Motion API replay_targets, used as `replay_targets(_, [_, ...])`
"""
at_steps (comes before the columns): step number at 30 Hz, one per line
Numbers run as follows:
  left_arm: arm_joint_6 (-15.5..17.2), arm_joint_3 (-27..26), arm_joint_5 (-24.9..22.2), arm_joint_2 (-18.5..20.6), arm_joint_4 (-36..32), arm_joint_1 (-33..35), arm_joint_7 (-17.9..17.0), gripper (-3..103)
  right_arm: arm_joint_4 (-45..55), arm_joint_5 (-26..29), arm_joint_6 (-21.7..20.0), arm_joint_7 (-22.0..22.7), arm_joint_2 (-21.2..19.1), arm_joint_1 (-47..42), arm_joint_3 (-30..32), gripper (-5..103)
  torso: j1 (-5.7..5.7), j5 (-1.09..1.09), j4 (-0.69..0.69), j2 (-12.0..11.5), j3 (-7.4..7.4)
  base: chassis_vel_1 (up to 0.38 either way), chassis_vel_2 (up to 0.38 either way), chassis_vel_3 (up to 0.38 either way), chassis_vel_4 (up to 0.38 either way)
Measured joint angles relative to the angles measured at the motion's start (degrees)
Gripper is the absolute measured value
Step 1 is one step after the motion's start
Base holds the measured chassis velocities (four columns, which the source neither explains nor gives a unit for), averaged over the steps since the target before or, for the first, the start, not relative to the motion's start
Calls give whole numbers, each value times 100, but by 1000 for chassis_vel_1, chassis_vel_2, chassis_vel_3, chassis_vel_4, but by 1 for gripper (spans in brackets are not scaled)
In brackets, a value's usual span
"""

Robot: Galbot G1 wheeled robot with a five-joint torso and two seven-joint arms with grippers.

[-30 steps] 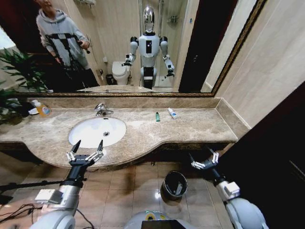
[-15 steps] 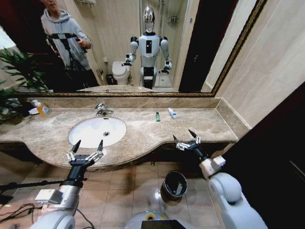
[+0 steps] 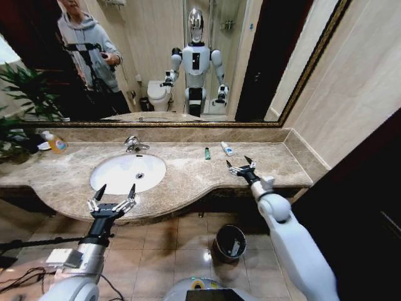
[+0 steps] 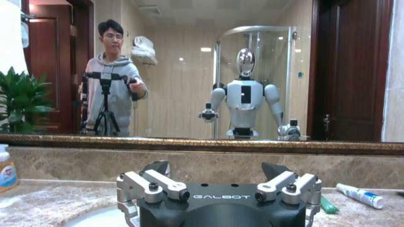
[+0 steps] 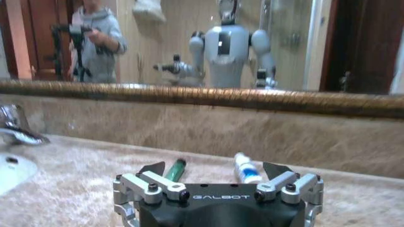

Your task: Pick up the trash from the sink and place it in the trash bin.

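Reaching over the countertop (image 3: pixel 188 179), right gripper (image 3: pixel 242 167) has its fingers spread and holds nothing; white-blue mini tube (image 3: pixel 226 148) and dark-green bottle (image 3: pixel 207 153) lie just ahead of its tips, side by side but apart. Left gripper (image 3: pixel 113 195) waits spread at the sink (image 3: pixel 128 172) front edge, trash bin (image 3: pixel 229 242) on the floor below. Risk: the tube looks round and light, so an off-centre closure could roll it into the bottle.

sink basin (image 3: pixel 119 179) set left in the countertop (image 3: pixel 188 179), faucet (image 3: pixel 133 144) behind it. small bottle (image 3: pixel 207 153) and mini tube (image 3: pixel 226 148) lie right, near the backsplash. trash bin (image 3: pixel 229 243) on the floor below.
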Motion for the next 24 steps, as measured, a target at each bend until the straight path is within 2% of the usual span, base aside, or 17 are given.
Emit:
replay_targets(7, [0, -1, 0, 0, -1, 0, -1, 100, -975, -45, -237, 200, 105, 996, -488, 100, 0, 0, 0, 0, 0, 0, 0, 0, 0])
replay_targets(11, [0, -1, 0, 0, 0, 0, -1, 100, -1257, -44, -237, 219, 170, 1233, -575, 100, 0, 0, 0, 0, 0, 0, 0, 0, 0])
replay_targets(24, [0, -1, 1, 0, 0, 0, -1, 100, -2674, -294, 88, 204, 565, 2086, -817, 100, -1, -1, 0, 0, -1, 0, 0, 0, 0])
